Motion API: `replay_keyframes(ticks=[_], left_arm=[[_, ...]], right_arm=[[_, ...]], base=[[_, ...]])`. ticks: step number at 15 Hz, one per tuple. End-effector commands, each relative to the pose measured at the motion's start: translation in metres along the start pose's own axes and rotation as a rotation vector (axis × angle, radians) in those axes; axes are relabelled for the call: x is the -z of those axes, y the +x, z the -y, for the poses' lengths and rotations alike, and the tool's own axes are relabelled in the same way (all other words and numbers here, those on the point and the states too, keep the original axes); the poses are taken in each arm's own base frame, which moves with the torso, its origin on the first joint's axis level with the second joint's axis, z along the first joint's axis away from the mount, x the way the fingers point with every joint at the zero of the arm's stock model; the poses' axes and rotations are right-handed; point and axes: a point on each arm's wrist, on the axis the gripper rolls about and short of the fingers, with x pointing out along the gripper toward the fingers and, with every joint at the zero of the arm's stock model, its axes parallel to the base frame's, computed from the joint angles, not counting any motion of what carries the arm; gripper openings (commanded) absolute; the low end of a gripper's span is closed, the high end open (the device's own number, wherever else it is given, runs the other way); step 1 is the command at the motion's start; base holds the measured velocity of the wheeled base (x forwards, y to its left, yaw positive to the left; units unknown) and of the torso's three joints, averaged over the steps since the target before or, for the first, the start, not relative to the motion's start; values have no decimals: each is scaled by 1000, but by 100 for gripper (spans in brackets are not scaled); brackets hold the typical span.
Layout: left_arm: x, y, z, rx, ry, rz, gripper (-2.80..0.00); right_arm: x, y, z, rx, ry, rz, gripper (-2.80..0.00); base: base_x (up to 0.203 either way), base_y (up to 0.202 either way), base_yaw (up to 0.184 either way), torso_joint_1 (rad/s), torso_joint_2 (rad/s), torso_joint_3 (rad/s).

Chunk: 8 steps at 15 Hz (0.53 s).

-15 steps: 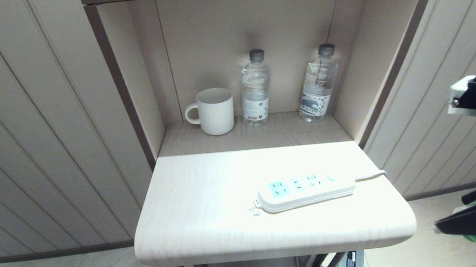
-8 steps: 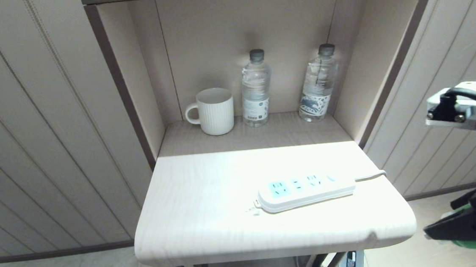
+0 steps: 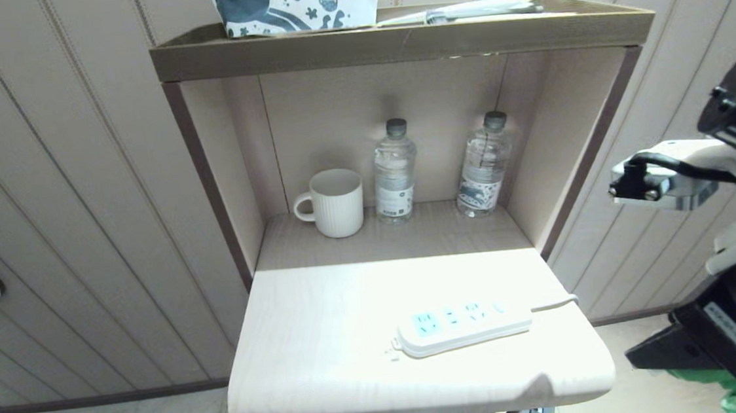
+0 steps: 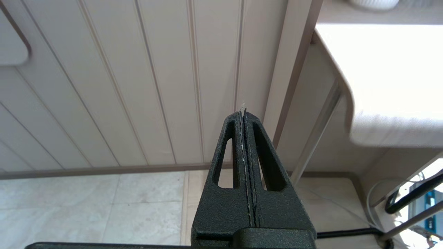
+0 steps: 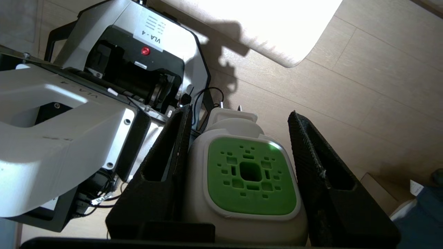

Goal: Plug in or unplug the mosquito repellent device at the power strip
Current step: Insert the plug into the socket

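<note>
The white power strip [image 3: 459,324] with light-blue sockets lies on the pale table [image 3: 328,367], towards its front right, and its cord runs off the right edge. All its sockets are bare. My right gripper [image 5: 239,112] is shut on the mosquito repellent device [image 5: 251,173], a white body with a green perforated face, its plug prongs pointing away over the floor. In the head view that gripper [image 3: 681,346] hangs low, to the right of the table and below its top. My left gripper [image 4: 243,112] is shut on nothing, parked low beside the table's left side.
A white ribbed mug [image 3: 336,202] and two clear water bottles [image 3: 394,171] [image 3: 481,165] stand in the recess behind the table. A patterned pouch [image 3: 296,2] sits on the shelf above. Panelled walls flank the unit. My own base [image 5: 131,62] is to the left of the right gripper.
The whole head view has shifted: the camera rose and pulled back, so the upper shelf now shows. My right arm reaches further into the picture from the right, still holding the device.
</note>
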Motion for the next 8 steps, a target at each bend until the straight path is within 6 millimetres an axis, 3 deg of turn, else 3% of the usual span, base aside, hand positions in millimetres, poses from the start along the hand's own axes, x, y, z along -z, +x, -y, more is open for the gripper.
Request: replay_keyframes(ticks=[1,8], left_arm=[[0,0,0,0,0,-2,-280],[0,0,0,0,0,-2,-280]], right_arm=[[-6,10,-4,15,-4,-35,-280],[-33,36,-9,48,22,-83,-280]], base=[[0,0,0,216,-489,-278],[0,0,0,242,-526,-287]])
